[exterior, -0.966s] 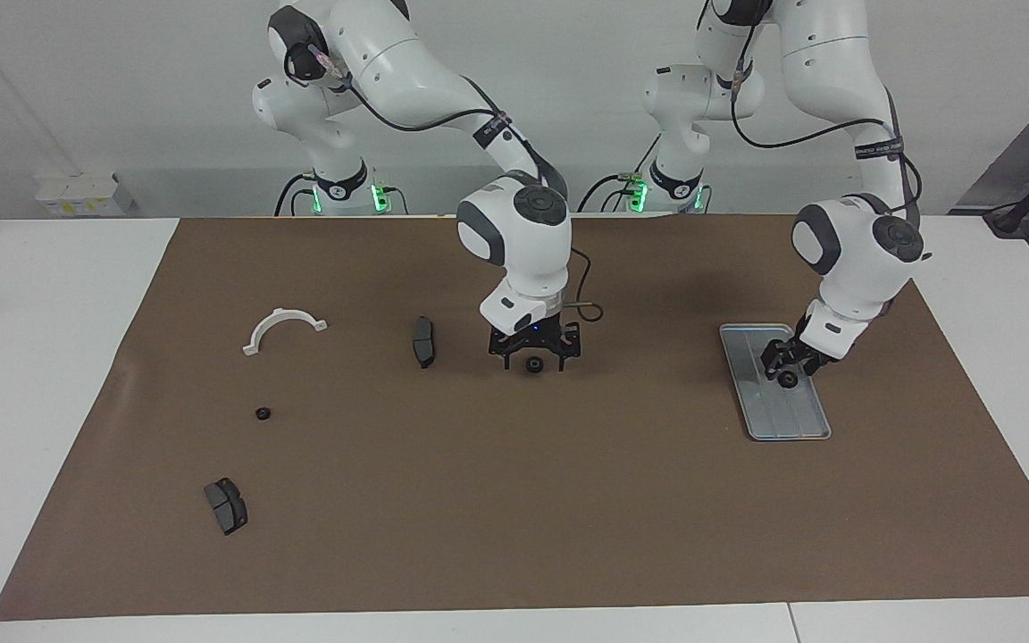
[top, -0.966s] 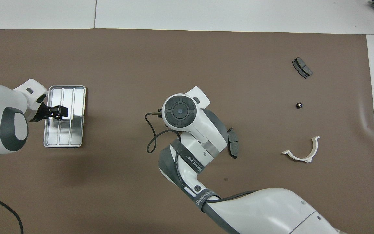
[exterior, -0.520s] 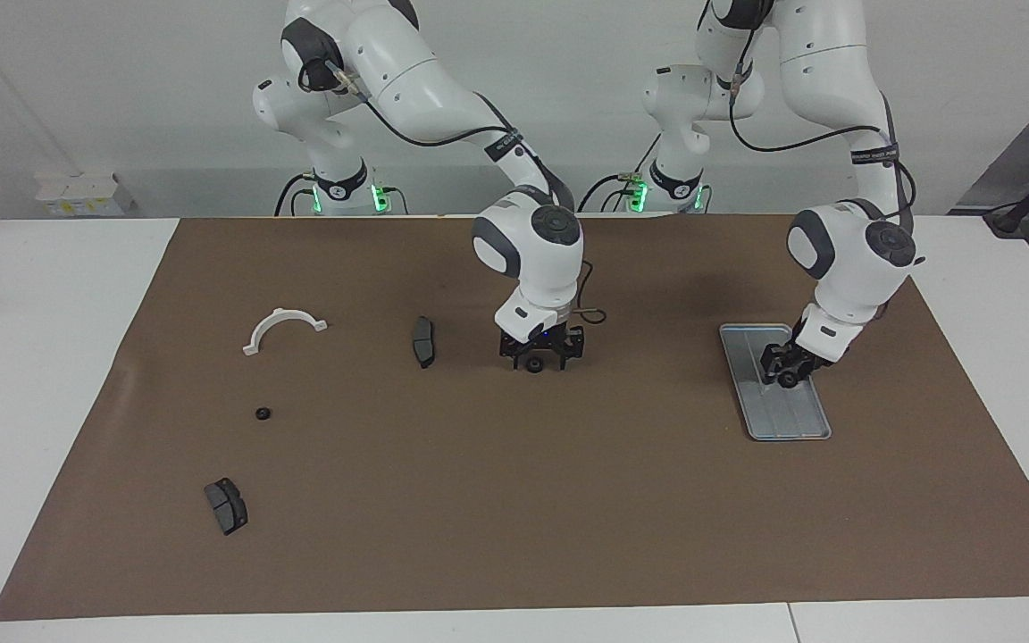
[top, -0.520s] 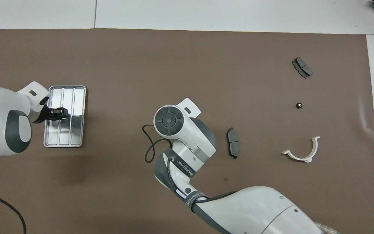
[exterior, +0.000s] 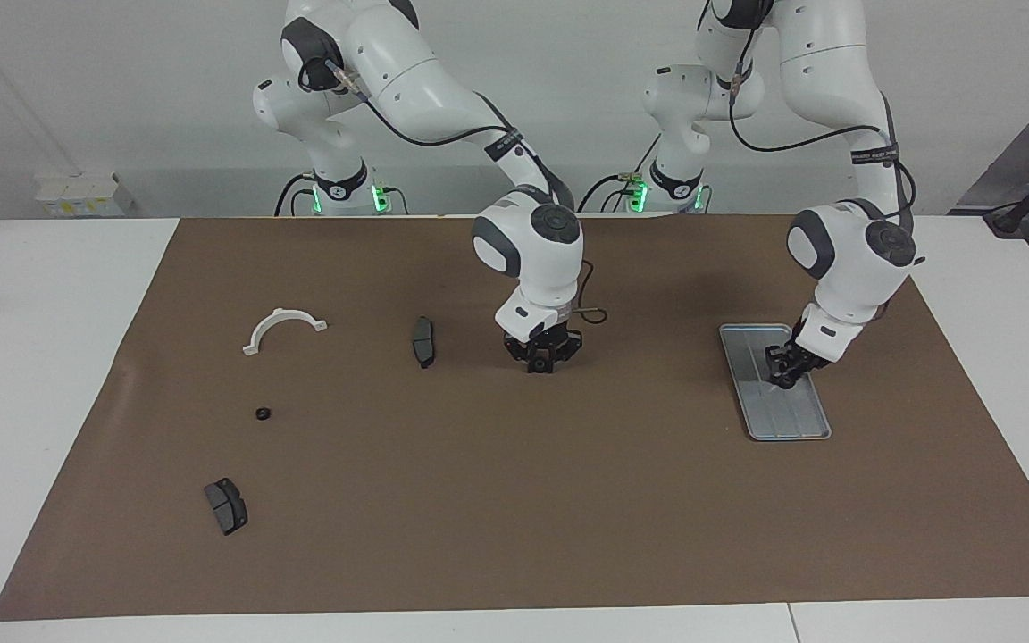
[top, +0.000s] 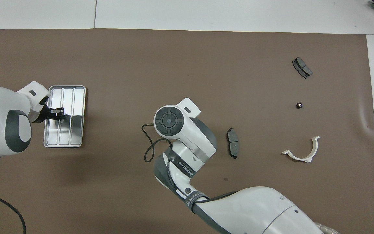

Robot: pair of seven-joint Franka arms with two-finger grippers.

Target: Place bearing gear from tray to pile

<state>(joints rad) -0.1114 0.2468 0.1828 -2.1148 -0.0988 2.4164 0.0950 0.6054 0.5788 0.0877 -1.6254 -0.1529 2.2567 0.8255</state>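
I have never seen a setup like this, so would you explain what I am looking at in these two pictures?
Two white robot arms, each ending in a two-finger gripper, work at a table covered by a brown mat. One picture looks at the robots from across the table; the other looks steeply down from above their end. The left gripper is down in a ribbed metal tray and looks closed on a small dark gear. The right gripper is at mid-mat, closed on a second gear. Toward the right arm's end lie a white half-ring bracket, two dark brake pads and a third gear, all apart.
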